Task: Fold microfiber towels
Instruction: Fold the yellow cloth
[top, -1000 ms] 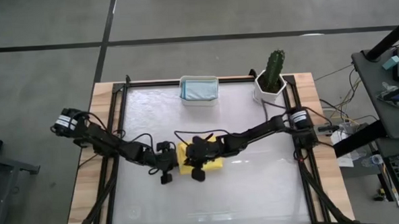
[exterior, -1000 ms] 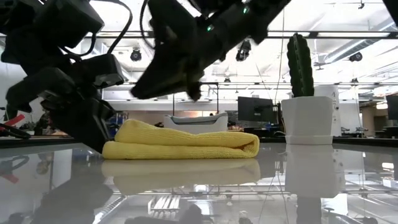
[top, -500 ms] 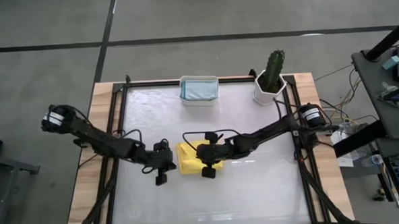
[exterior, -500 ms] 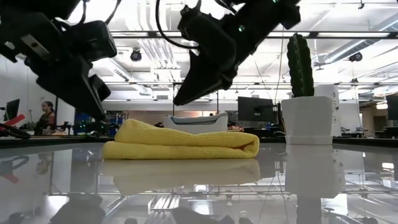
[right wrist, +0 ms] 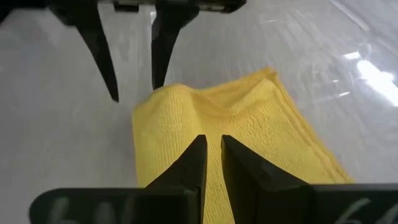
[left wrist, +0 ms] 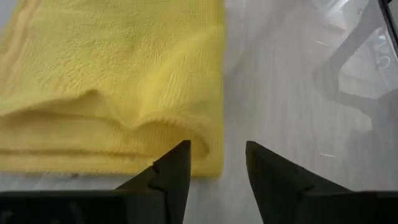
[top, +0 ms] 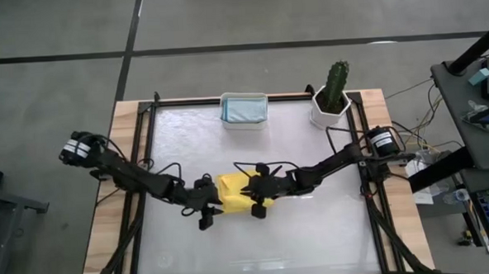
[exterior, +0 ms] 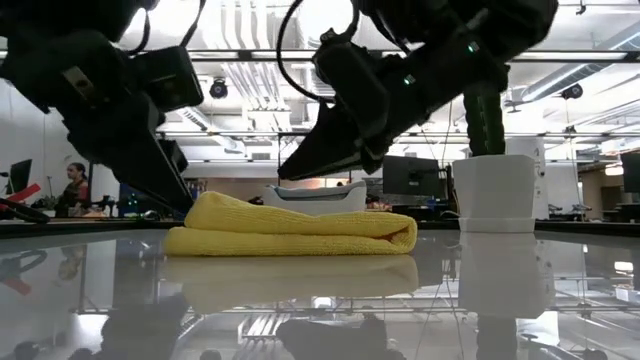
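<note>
Yellow microfiber towel (top: 235, 194) lies folded mid-surface, toward the front edge | left hand (left wrist: 214, 163) is coming back in, fingers parted, empty, tips at the towel's corner | right hand (right wrist: 210, 160) nearly closed, empty, low over the fold | blue-grey towel (top: 243, 109) sits in white tub (top: 244, 122) at back edge | this fold looks finished.

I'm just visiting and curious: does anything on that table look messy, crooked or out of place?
Only the yellow towel's top layer, which is rucked up and gapes at its left end. The yellow towel lies folded mid-table between the left gripper and right gripper; the white tub and potted cactus stand upright at the far edge.
</note>
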You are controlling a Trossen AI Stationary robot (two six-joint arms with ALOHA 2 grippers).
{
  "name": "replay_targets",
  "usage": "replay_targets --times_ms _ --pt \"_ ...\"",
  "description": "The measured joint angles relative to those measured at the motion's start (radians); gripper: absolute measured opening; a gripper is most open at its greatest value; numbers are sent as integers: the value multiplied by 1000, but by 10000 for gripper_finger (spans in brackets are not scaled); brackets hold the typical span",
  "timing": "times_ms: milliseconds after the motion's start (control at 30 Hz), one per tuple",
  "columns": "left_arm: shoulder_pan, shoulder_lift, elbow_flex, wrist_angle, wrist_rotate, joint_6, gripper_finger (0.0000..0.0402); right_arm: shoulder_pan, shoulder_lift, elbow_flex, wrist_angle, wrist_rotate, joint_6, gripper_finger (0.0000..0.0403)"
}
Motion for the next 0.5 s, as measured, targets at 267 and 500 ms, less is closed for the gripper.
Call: replay_targets --times_ms 267,500 --pt "0 56 7 82 0 1 134 -2 0 -23 31 0 25 38" --pt "0 59 6 87 2 11 37 -3 0 -21 39 1 24 38"
